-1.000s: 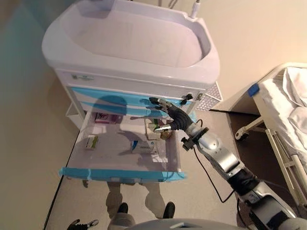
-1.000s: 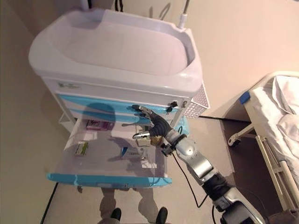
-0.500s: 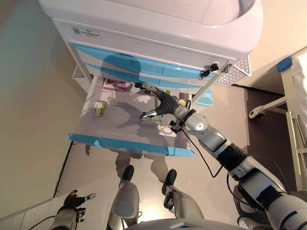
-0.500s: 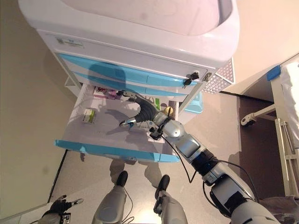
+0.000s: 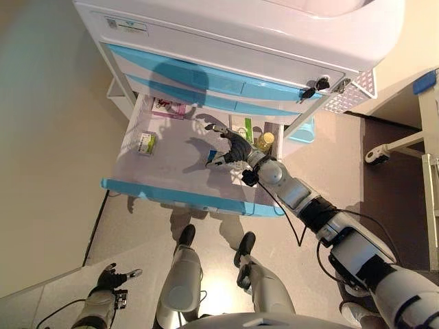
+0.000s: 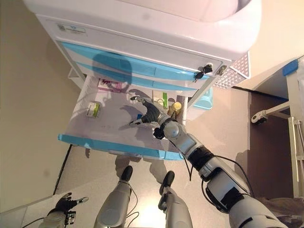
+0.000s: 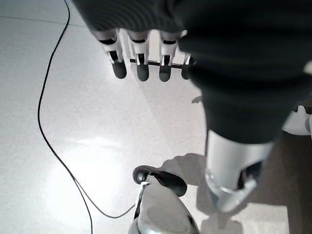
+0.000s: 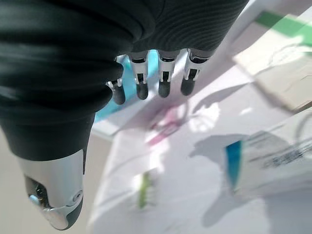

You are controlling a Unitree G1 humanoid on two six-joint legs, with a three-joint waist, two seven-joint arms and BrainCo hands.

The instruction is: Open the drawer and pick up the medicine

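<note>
Right hand, fingers spread, has dropped over drawer; its wrist view shows blue-ended box.

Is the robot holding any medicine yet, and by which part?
No. The right hand hovers open above a white and blue box in the drawer; the left hand is empty.

Head stereo pair looks steeply down, both sharing the open drawer (slightly offset). Right wrist camera sits close inside it; left wrist camera faces floor.
</note>
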